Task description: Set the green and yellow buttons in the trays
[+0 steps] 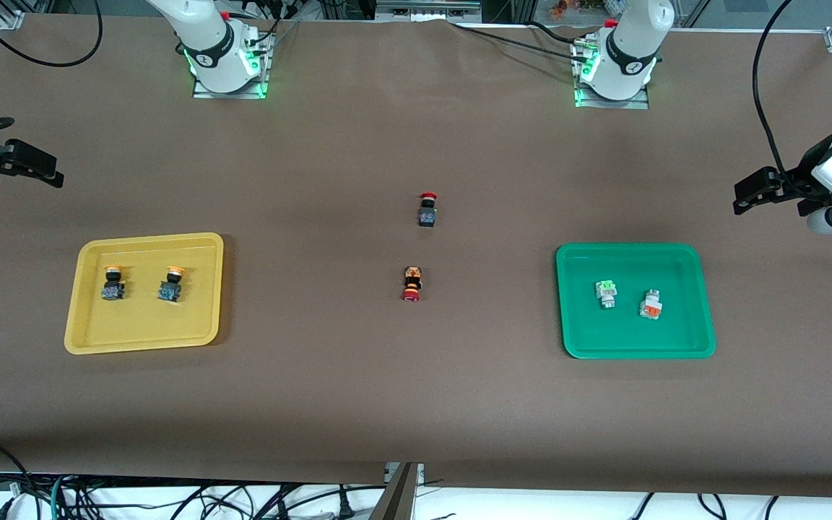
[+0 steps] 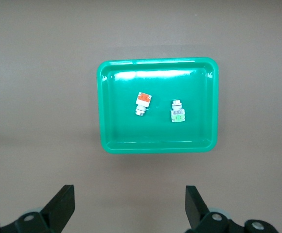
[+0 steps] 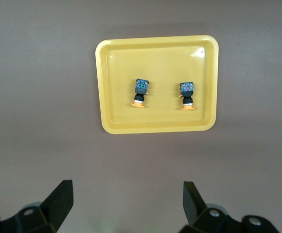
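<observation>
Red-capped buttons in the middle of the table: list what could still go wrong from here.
1. The red-capped black button and the red-capped orange-black button lie loose between the trays; a further pick could wrongly take one.
2. The two grey-white buttons lie close together in the green tray, so any re-grasp might knock the neighbour.
3. The open left gripper and right gripper hang above the trays, the yellow tray included; a descent could strike a rim.

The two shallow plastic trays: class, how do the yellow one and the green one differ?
The yellow tray lies toward the right arm's end, the green tray toward the left arm's. The yellow holds two yellow-capped black-bodied buttons; the green holds two pale grey-white buttons. Both are rounded rectangles.
</observation>
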`<state>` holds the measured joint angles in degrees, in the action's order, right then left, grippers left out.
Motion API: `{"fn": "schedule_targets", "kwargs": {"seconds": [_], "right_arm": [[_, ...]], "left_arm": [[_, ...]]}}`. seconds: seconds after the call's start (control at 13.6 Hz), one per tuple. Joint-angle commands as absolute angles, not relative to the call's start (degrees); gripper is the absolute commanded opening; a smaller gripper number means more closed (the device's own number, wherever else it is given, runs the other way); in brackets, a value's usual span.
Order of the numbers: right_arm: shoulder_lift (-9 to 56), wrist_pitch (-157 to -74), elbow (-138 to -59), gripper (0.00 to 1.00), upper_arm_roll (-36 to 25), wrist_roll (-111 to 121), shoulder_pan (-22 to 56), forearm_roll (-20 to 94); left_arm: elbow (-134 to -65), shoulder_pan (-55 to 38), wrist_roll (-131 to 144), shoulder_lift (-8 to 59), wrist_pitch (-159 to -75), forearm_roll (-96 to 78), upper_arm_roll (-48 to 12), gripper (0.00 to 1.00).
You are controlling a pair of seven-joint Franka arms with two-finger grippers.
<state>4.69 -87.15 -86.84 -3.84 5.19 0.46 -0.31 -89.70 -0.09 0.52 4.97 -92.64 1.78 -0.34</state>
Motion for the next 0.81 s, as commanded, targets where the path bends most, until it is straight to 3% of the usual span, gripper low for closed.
{"fn": "schedule_targets", "kwargs": {"seconds": [0.0,0.73], "right_arm": [[5.19,-86.66,-85.43,1.0,-3.52,5.27,-0.18,0.7],[5.19,-86.75,-85.43,1.0,-3.52,5.27,-0.18,0.7]], "left_arm": [[-87.98,0.0,1.49,5.71,-92.02,2.37,-0.53,1.0],[-90.09,1.49,3.94,3.43,-93.69,0.45,-0.53,1.0]]}}
